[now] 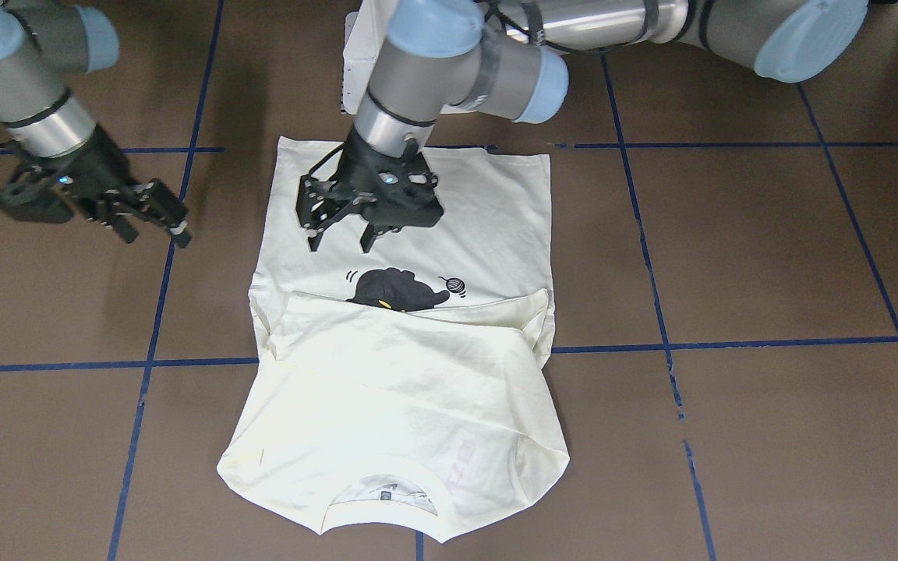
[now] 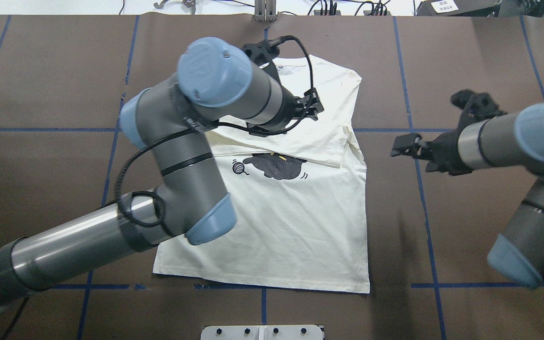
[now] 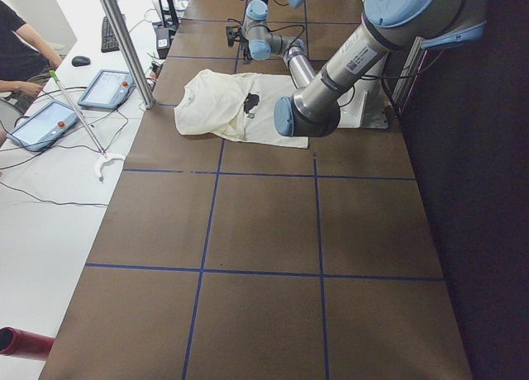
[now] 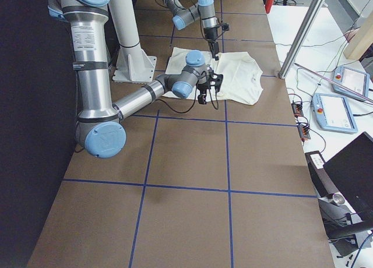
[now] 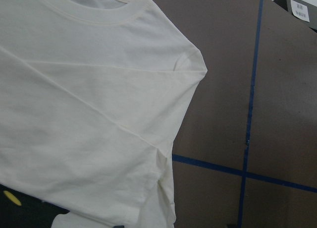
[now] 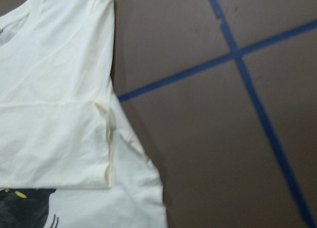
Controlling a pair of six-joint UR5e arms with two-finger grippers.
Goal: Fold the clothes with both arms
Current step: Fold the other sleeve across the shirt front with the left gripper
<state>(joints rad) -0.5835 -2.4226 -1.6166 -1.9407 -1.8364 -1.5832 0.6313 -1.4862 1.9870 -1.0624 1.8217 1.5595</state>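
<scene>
Overhead exterior hides most of the black left gripper [image 2: 307, 106] behind its own grey arm. The front-facing view shows its fingers spread and empty, hovering over the printed half of the cream-white long-sleeved cotton shirt [image 1: 418, 374]. Beyond its fingertips the plain sleeves lie folded across the chest, covering the lower part of the black cat print [image 1: 398, 290]. The black right gripper [image 1: 154, 232], fingers apart and holding nothing, hangs beside the shirt, over the brown blue-taped table [image 1: 768, 257].
</scene>
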